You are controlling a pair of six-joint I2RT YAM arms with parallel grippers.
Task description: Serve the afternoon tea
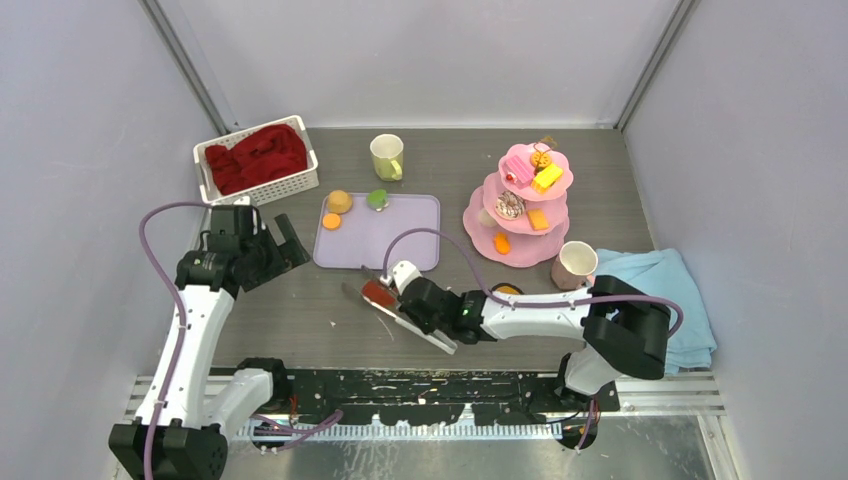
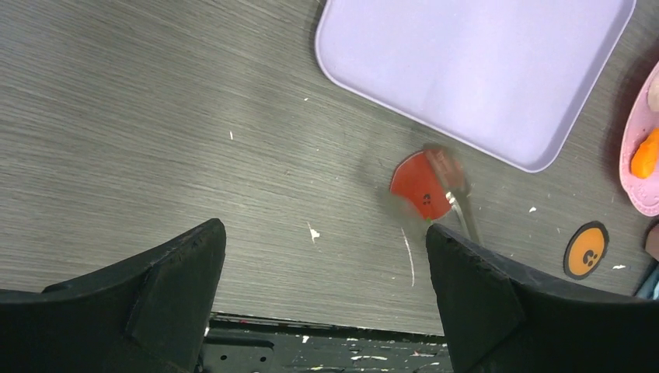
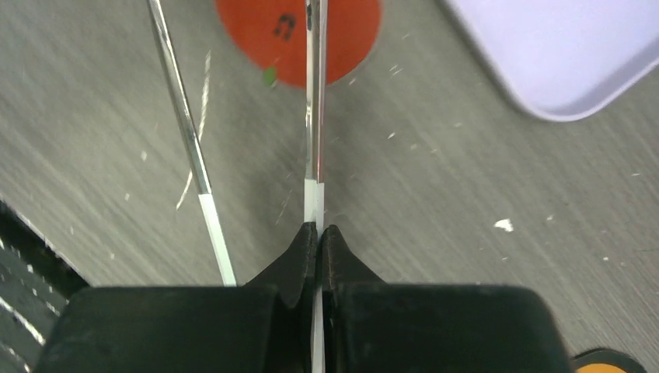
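Getting hold of the tongs, I'd judge: the red round coaster [image 1: 378, 293] lies on the table [image 1: 300, 310] at the lavender tray's [image 1: 400, 235] six o'clock. The right gripper [image 3: 319, 233] has its fingers pinched together on one blade of the metal tongs [image 3: 315, 116], which reaches over the coaster. Next it wants both blades in its grip. The left gripper [image 2: 322, 229] gapes wide, empty.

The tongs [image 3: 314, 116] pinched in the right claw [image 3: 319, 230] are thin, shiny metal with white plastic ends. The claw's fingers [image 3: 291, 260] are matt black plastic. Under them the table [image 3: 466, 202] is grey, matt and finely grained. Ahead and to the right, the lilac tray [image 3: 559, 47] is smooth plastic with a soft sheen.
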